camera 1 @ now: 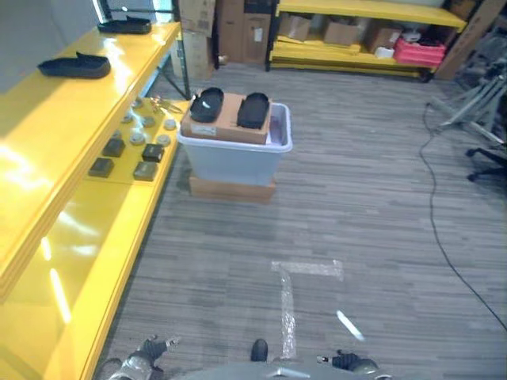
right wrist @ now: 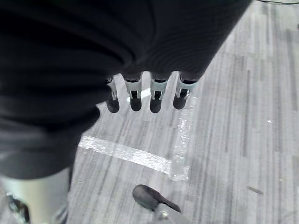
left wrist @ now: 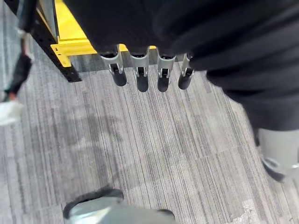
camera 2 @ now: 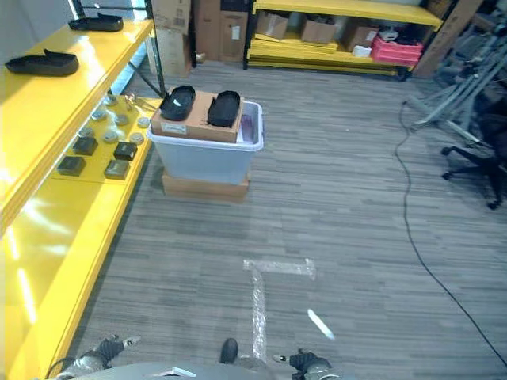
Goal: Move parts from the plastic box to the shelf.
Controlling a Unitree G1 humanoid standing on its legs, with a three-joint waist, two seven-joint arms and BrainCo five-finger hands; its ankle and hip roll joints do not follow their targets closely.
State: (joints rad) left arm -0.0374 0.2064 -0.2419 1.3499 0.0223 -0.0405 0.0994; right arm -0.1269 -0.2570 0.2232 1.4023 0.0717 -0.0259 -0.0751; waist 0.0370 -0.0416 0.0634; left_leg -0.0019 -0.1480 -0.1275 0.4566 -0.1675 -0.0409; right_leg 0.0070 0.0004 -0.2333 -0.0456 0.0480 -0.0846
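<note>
**Both hands empty, box well ahead**

Your left robot hand (left wrist: 149, 74) and right robot hand (right wrist: 145, 95) hang with fingers straight, holding nothing. Two black moulded parts (camera 1: 207, 104) (camera 1: 253, 109) lie on a cardboard box (camera 1: 230, 120) atop the plastic box (camera 1: 235, 157), beside the yellow shelf (camera 1: 47, 134). Two more parts already up there. They look light and stiff; grip across the narrow middle.

One plastic box (camera 1: 235, 158), four black parts (camera 1: 207, 104), perhaps four small dark blocks (camera 1: 113, 147)

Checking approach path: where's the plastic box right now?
In the left eye view the plastic box sits on the floor ahead, left of centre, atop a flat cardboard box, right beside the yellow shelf.
</note>
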